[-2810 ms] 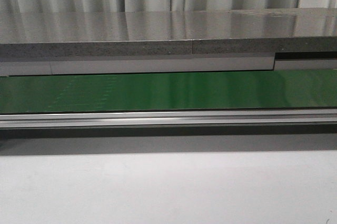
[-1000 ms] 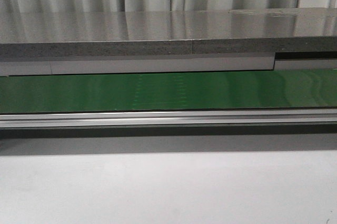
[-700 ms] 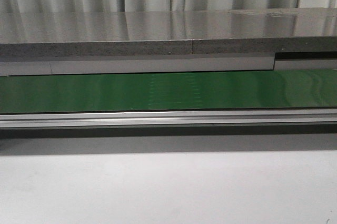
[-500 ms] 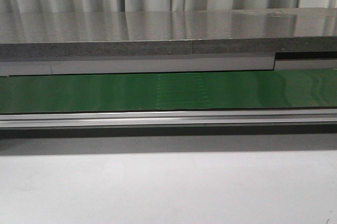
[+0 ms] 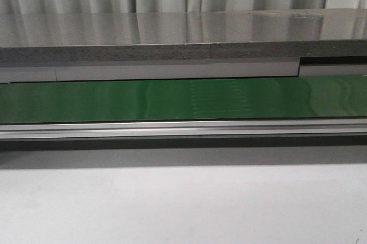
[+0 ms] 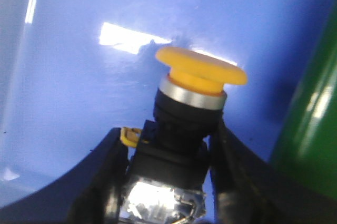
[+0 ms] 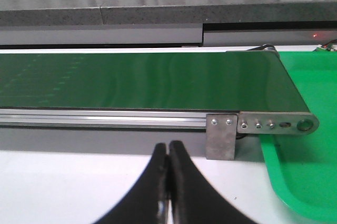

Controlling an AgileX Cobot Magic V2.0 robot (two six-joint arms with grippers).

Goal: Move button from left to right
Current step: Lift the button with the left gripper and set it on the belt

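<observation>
In the left wrist view the button [image 6: 195, 92] has a round orange-yellow cap, a silver ring and a black boxy body. My left gripper [image 6: 169, 140] is shut on the black body, one black finger on each side, over a blue surface [image 6: 79, 66]. My right gripper [image 7: 168, 150] is shut and empty, above the white table just in front of the green belt [image 7: 137, 79]. In the front view the green belt [image 5: 183, 99] runs across the picture with nothing on it; neither gripper nor the button shows there.
A green tray [image 7: 310, 145] lies at the belt's right end. The belt's aluminium rail [image 5: 183, 129] and end bracket [image 7: 221, 135] stand along its near side. A grey shelf [image 5: 172, 40] runs behind the belt. A green edge [image 6: 310, 113] borders the blue surface.
A faint pale pattern on the green belt has drifted to the right. Nothing else differs in the front view.
</observation>
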